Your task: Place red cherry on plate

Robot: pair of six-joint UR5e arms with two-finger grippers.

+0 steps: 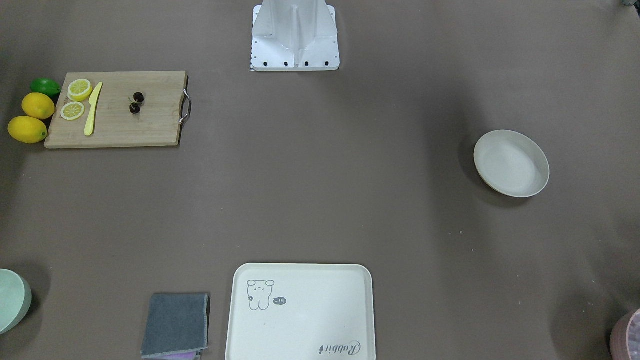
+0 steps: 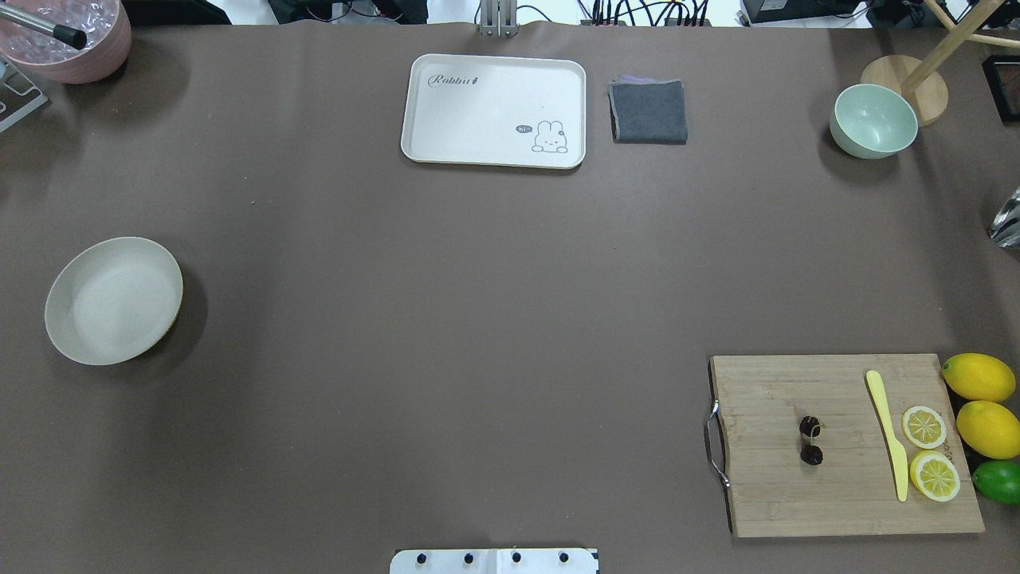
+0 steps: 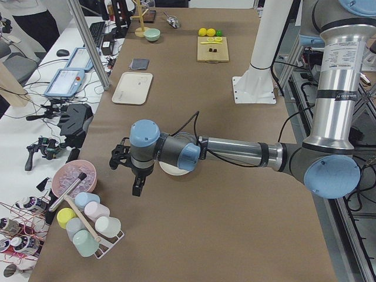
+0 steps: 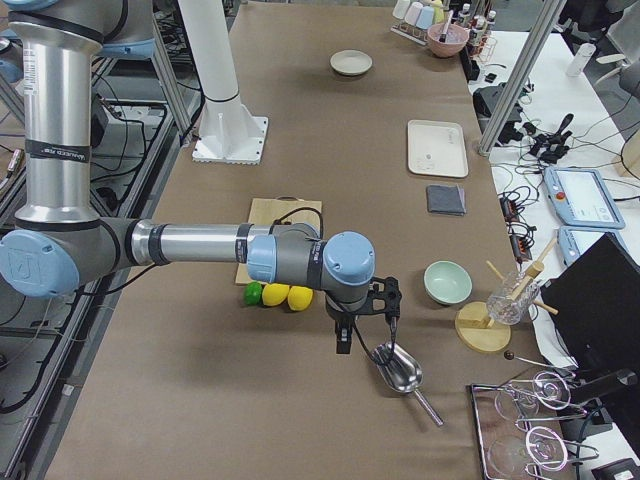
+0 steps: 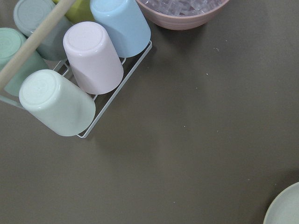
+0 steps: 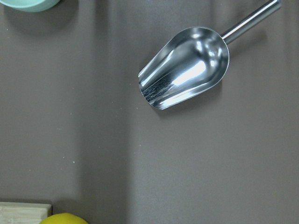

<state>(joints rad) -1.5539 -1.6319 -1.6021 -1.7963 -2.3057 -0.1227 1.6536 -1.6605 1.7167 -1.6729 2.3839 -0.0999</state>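
The red cherry (image 2: 811, 440), a pair of tiny dark fruits on one stem, lies on a wooden cutting board (image 2: 845, 446) at the table's right side; the front-facing view shows the cherry (image 1: 136, 102) too. The plate (image 2: 113, 300), round and cream-white, sits bare at the table's left side, and the plate (image 1: 511, 163) is far from the board. My left gripper (image 3: 136, 187) hangs just past the plate near the table's left end. My right gripper (image 4: 343, 342) hangs beyond the lemons above a metal scoop (image 6: 187, 65). Both grippers are open.
Two lemons (image 2: 984, 402), a lime (image 2: 998, 481), lemon slices (image 2: 928, 450) and a yellow knife (image 2: 888, 434) sit on or beside the board. A cream tray (image 2: 494, 110), grey cloth (image 2: 649, 112) and green bowl (image 2: 873, 121) line the far edge. A cup rack (image 5: 74, 79) and pink bowl (image 2: 72, 36) stand at the left end.
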